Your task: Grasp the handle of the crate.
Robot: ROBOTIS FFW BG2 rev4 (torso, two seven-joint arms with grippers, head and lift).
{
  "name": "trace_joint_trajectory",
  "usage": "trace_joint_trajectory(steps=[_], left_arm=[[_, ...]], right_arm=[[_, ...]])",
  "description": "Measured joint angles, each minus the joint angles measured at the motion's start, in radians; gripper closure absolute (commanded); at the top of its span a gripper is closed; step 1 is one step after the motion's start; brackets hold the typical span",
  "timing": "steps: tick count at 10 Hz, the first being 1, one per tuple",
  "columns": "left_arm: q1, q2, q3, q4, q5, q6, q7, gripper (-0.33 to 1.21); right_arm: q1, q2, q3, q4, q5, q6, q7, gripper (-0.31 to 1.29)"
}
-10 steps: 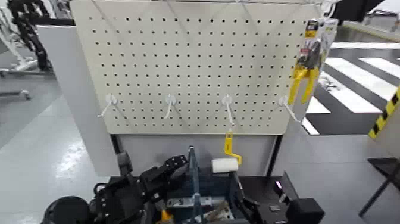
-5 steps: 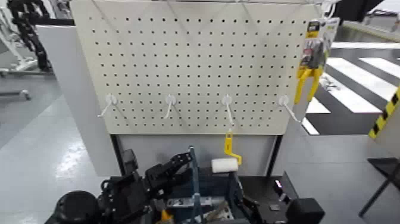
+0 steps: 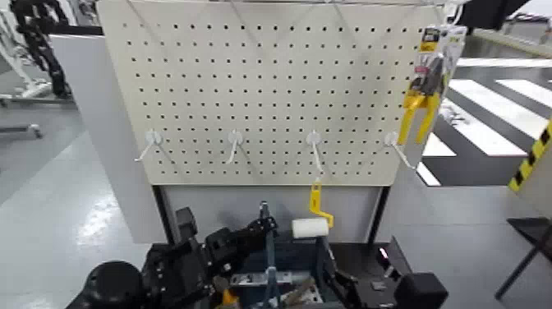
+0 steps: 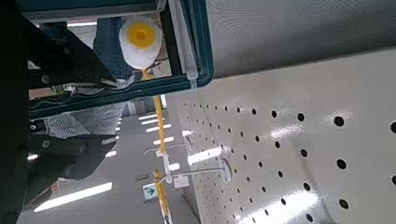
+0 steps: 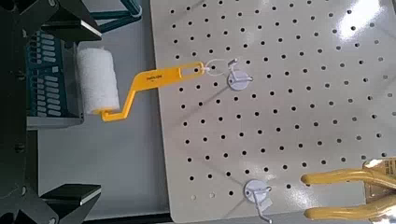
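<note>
Now left gripper (image 3: 266, 222) reaching crate's (image 3: 294, 255) handle (image 3: 271, 256), lower centre, jaws closing; right gripper (image 5: 98, 113) idling lower right, jaws released.

Cream on the board (image 3: 271, 99), dotted all over with dark holes in neat rows! White hooks (image 3: 235, 138) on the board, and below it a crate (image 3: 283, 251) in dark blue-grey, its handle (image 3: 270, 255) blue-grey too. Beside the crate, a roller (image 3: 310, 228): white sleeve, bright yellow grip. Right of the board, yellow-handled pliers (image 3: 419, 103); beyond, white stripes on black floor (image 3: 485, 119), and yellow-and-black banding on a post (image 3: 530, 160)!
</note>
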Motion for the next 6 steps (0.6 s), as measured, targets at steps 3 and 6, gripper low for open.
trace_joint_trajectory(steps=[3, 6], left_arm=[[0.002, 0.000, -0.005, 0.007, 0.001, 0.012, 0.001, 1.19], [0.015, -0.003, -0.002, -0.001, 0.001, 0.026, 0.001, 1.19]], right_arm=[[-0.003, -0.004, 0.001, 0.005, -0.003, -0.005, 0.001, 0.15], [-0.004, -0.006, 0.002, 0.005, -0.005, -0.005, 0.002, 0.15]])
